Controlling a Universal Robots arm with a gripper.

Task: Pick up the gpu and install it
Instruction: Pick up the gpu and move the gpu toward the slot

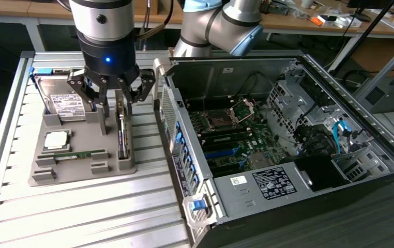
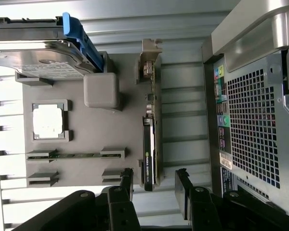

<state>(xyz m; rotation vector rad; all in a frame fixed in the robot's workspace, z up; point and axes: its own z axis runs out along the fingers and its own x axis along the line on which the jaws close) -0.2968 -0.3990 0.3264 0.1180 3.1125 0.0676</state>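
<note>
Grey tray (image 1: 73, 173) on the bench holds the gpu (image 1: 122, 132) on edge along its side toward the exterior view's right, beside the open computer case (image 1: 287, 129). Jaws hang wide astride one end, not gripping; lifting and installing remain.

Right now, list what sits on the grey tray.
Hard drive, processor chip, green memory stick and the gpu on edge. In the exterior view the open gripper covers part of the gpu.
</note>
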